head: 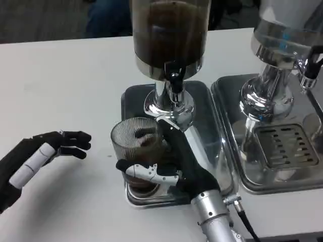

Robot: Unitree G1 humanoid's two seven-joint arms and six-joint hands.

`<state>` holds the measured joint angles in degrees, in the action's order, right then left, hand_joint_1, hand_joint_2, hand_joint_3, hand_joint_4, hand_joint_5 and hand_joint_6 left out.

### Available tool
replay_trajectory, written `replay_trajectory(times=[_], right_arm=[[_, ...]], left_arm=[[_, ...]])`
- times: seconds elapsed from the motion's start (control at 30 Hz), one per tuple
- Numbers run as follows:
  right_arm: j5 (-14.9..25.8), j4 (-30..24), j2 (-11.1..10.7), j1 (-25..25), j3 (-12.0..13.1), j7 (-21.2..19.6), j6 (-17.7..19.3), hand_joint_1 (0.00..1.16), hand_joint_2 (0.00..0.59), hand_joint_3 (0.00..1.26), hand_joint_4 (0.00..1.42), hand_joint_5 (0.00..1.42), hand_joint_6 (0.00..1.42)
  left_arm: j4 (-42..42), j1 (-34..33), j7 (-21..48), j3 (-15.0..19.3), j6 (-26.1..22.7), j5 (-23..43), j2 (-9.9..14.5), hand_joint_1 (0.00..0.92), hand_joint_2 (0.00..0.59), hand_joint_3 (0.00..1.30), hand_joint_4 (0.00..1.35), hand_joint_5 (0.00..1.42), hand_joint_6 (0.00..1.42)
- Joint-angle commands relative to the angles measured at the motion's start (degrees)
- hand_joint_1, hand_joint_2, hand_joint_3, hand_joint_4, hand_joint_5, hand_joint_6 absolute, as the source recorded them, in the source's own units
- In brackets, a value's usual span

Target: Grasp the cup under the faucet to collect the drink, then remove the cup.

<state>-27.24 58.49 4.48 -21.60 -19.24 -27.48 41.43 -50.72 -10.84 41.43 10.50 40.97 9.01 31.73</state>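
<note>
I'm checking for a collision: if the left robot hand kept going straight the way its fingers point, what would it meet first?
Probably the ribbed cup, already held by the right robot hand. The left robot hand points rightward across bare table; depth is uncertain.

Cup (136,146): clear, vertically ribbed, dark brown drink at bottom. Dispenser tank (170,35): dark brown contents. Tray (212,136): shiny silver. Table (60,85): white. Hands (166,174): black and white.
</note>
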Motion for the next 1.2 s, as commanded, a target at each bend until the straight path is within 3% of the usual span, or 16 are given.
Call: replay_trajectory(times=[0.03, 0.2, 0.6, 1.2], right_arm=[[-1.82, 0.4, -0.55, 2.24, -0.09, -5.28, -2.24, 0.88, 0.182, 0.37, 0.63, 0.88, 1.34], [-3.46, 0.3, -0.82, 3.01, 0.04, -10.87, -2.55, 0.9, 0.177, 0.43, 0.7, 0.97, 1.4], [-4.92, 0.03, -0.99, 3.64, 0.07, -19.97, -1.16, 0.91, 0.169, 0.55, 0.82, 1.1, 1.42], [-4.81, -4.62, -3.05, 6.38, 1.77, -25.24, -0.06, 0.94, 0.136, 0.62, 0.86, 1.13, 1.42]], left_arm=[[-0.04, 0.86, -0.19, 0.12, -0.5, -0.52, 1.07, 0.0, 0.13, 0.43, 0.39, 0.41, 0.25], [0.05, 1.0, -0.01, -0.11, -0.5, -0.78, 0.92, 0.0, 0.129, 0.43, 0.39, 0.42, 0.25], [0.15, 0.85, 0.43, -0.41, -0.43, -0.7, 0.68, 0.0, 0.128, 0.43, 0.39, 0.42, 0.25], [1.56, 0.63, 1.05, -0.38, -0.19, 0.08, 0.27, 0.0, 0.128, 0.42, 0.39, 0.42, 0.26]])
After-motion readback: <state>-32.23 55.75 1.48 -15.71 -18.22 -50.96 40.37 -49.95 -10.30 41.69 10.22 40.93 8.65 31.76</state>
